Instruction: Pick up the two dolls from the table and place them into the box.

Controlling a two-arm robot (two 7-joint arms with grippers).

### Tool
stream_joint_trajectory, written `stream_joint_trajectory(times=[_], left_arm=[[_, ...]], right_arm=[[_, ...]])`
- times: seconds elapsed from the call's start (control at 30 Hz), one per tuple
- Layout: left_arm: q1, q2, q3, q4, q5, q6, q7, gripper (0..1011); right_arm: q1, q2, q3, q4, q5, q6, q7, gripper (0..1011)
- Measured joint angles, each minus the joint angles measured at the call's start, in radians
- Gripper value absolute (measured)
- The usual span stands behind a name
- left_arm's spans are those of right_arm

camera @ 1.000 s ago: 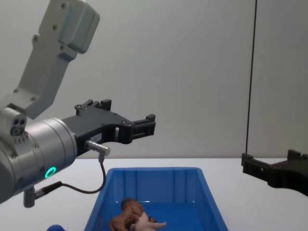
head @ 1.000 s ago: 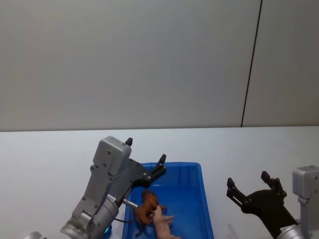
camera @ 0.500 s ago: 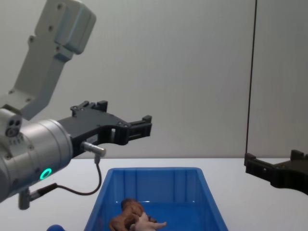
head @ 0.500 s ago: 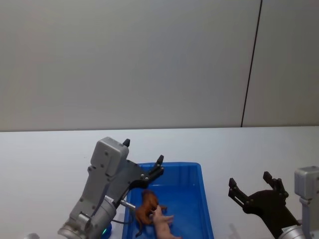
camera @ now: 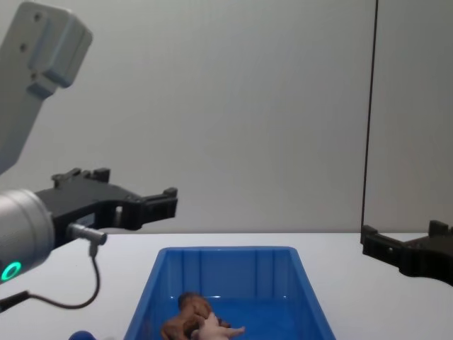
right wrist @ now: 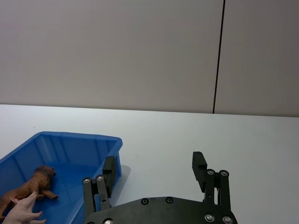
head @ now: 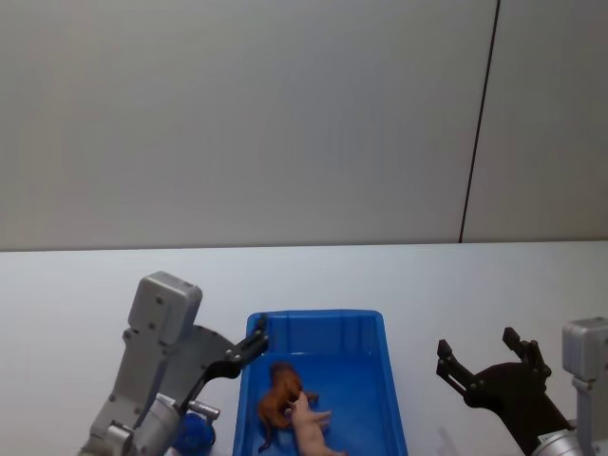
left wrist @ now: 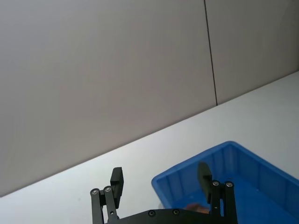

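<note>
Both dolls lie in the blue bin: the brown lion figurine is near the left wall, with the pink pig touching it at its 5 o'clock. My left gripper hovers wide open and empty over the bin's 10 o'clock rim. The right gripper, equally spread and empty, hangs at 3 o'clock above the table. I reckon only the retreat remains: lift first, then swing outward, avoiding the rim and the small blue object at 8 o'clock.

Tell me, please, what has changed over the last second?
The left gripper has drawn back from above the box to the robot's left, open and empty. The brown doll and the pink pig lie in the box as before, and the right gripper stays open beside it.
</note>
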Motion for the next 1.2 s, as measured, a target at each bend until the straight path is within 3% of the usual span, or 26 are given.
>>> stream_joint_trajectory(times=[0.43, 0.93, 1.2], left_arm=[[0.041, 0.046, -0.027, -0.04, -0.047, 0.117, 0.027, 1002], [0.057, 0.075, -0.047, -0.024, -0.062, 0.225, -0.01, 1002], [0.067, 0.086, -0.053, -0.012, -0.068, 0.252, -0.031, 1002]], right_arm=[[-0.001, 0.0, 0.0, 0.0, 0.0, 0.0, -0.001, 1001], [-0.001, 0.0, 0.0, 0.0, 0.0, 0.0, -0.001, 1001], [-0.001, 0.0, 0.0, 0.0, 0.0, 0.0, -0.001, 1001]])
